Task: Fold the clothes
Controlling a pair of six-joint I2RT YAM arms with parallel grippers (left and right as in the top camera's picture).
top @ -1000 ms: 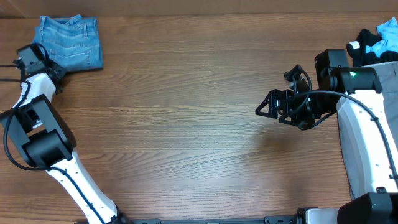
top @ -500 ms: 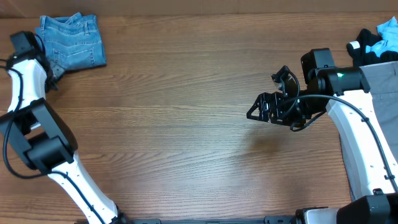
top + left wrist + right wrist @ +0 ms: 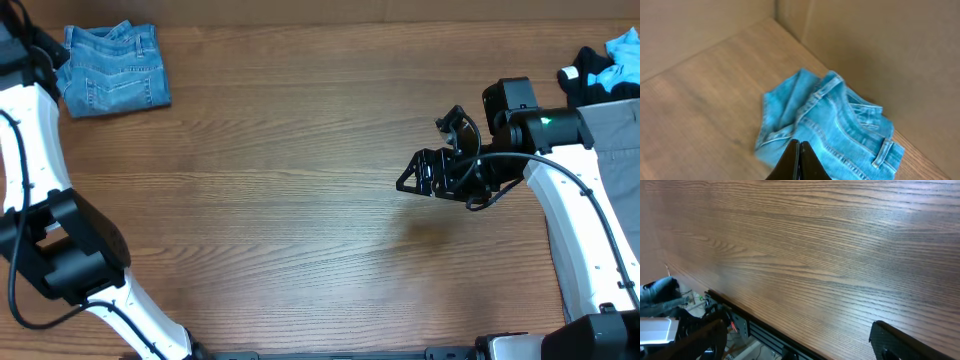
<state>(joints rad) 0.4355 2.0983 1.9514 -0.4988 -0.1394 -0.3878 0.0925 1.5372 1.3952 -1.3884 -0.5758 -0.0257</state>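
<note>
Left gripper (image 3: 799, 159): clenched on nothing, tips over the jeans' near edge; they do not touch.
Jeans (image 3: 840, 127): folded light blue bundle in the table's far left corner.
Right gripper (image 3: 797, 327): fingers spread wide over bare wood, well apart from the jeans.
Left wrist view alone: cardboard walls (image 3: 880, 45) behind the jeans.
Overhead alone: black, white and cyan garments (image 3: 605, 60) above grey trousers (image 3: 620, 140), right edge.
Table (image 3: 280, 200): brown wood grain.
</note>
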